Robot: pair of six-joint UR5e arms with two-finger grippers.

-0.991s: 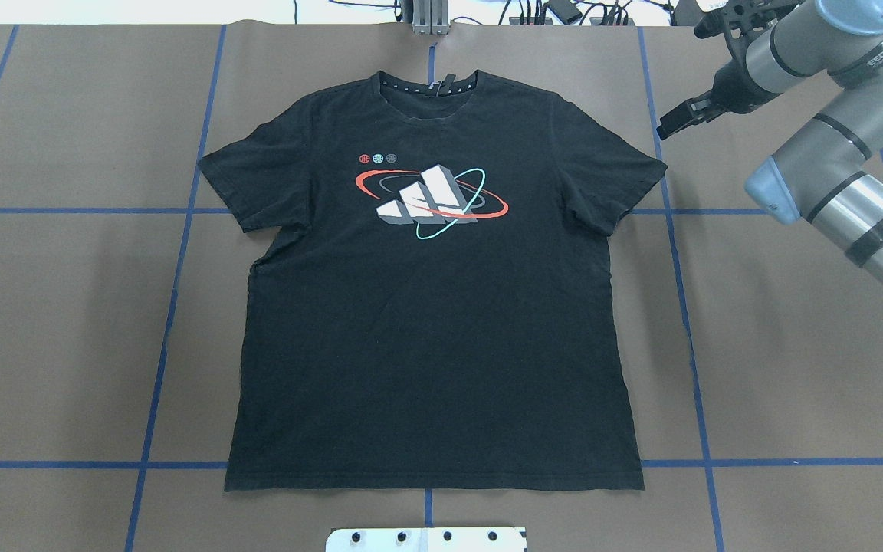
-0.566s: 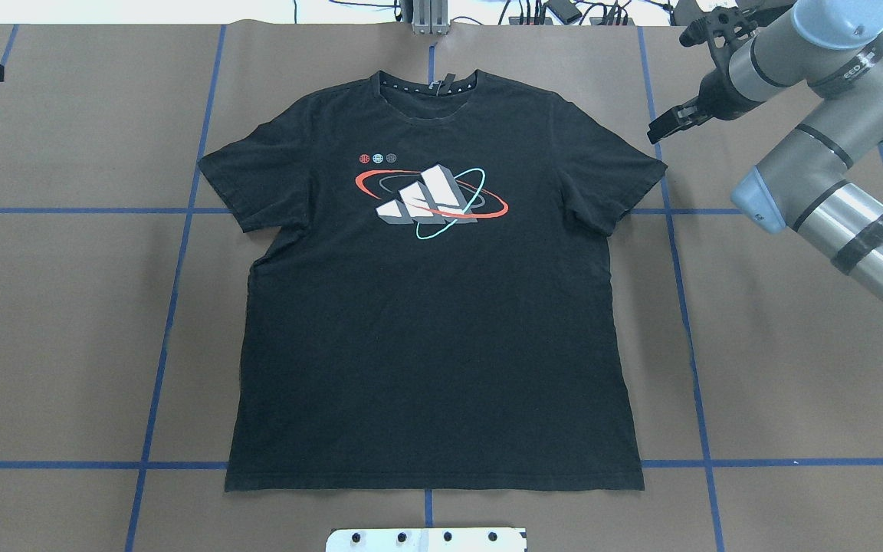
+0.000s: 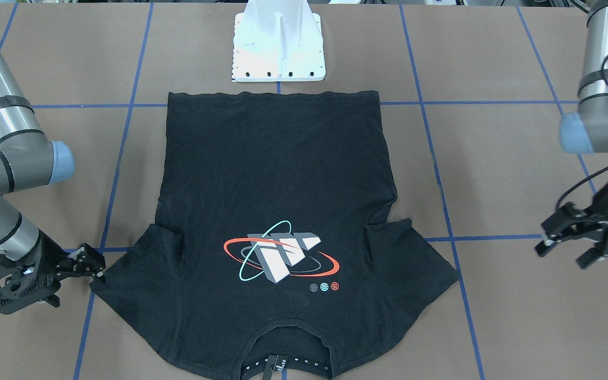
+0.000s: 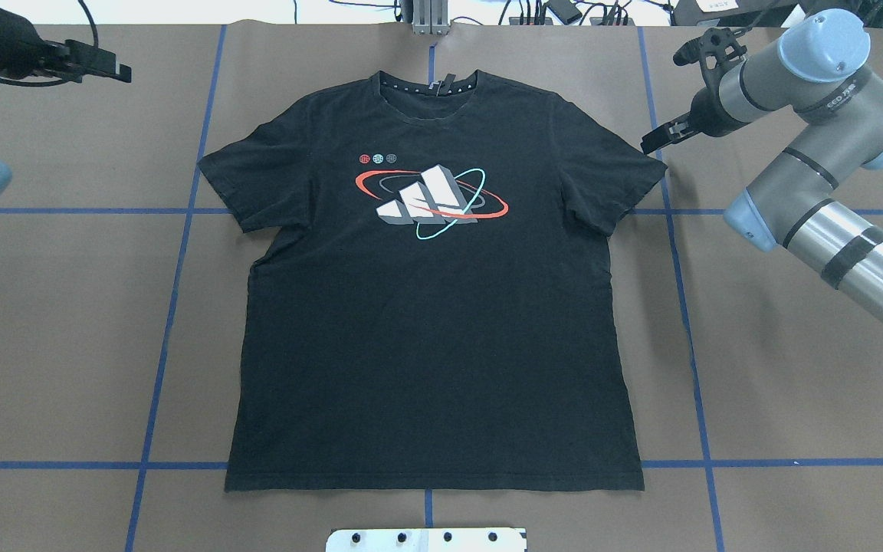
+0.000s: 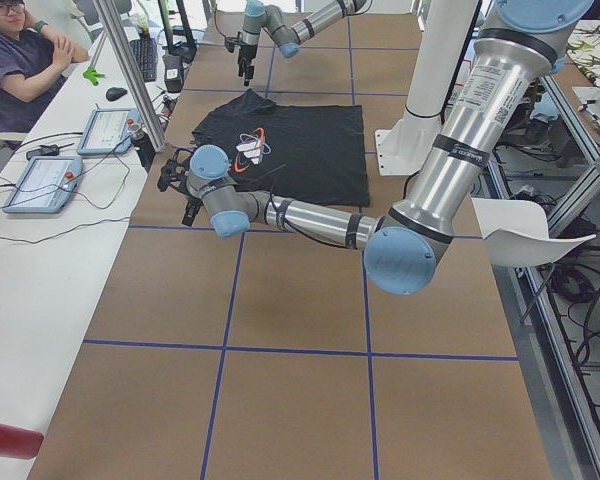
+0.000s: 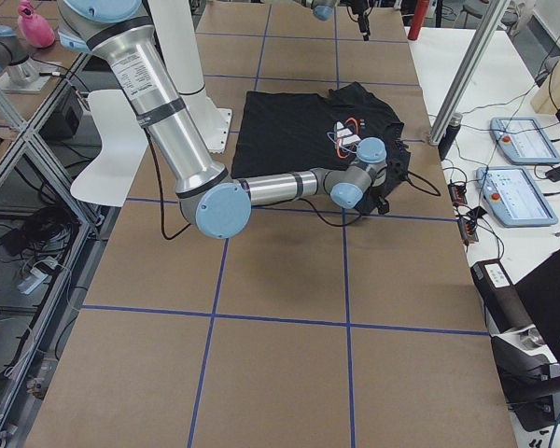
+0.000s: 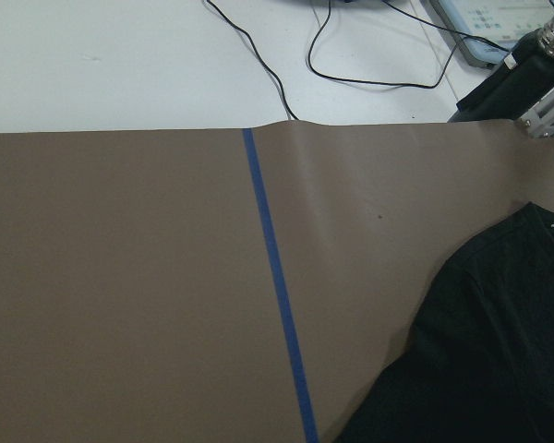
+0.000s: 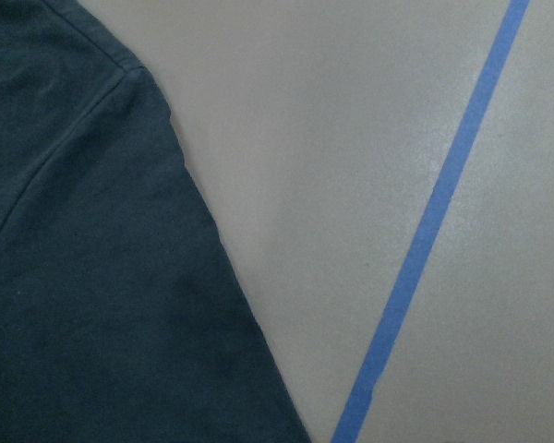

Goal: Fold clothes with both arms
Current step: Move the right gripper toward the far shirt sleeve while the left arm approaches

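The black T-shirt (image 4: 434, 322) lies flat and print-up on the brown table cover, collar at the far edge and hem toward the robot's base. My right gripper (image 4: 650, 143) hangs just beside the tip of the shirt's right-hand sleeve (image 4: 625, 180), apart from the cloth. In the front-facing view it (image 3: 95, 266) looks wide open and holds nothing. My left gripper (image 3: 560, 254) is open and empty over bare cover, well off the other sleeve (image 3: 415, 264). The right wrist view shows only the sleeve edge (image 8: 92, 277). The left wrist view catches the shirt's shoulder (image 7: 480, 351).
Blue tape lines (image 4: 173, 307) grid the cover. The white pedestal base (image 3: 278, 47) stands just past the hem. An aluminium post (image 4: 428, 19) and cables sit beyond the collar. A person (image 5: 20, 60) sits at a side table with control tablets (image 5: 40, 180).
The right gripper has moved down, closer to the sleeve tip. The left arm has come into the overhead view at the top left, moving right. The shirt has not moved.
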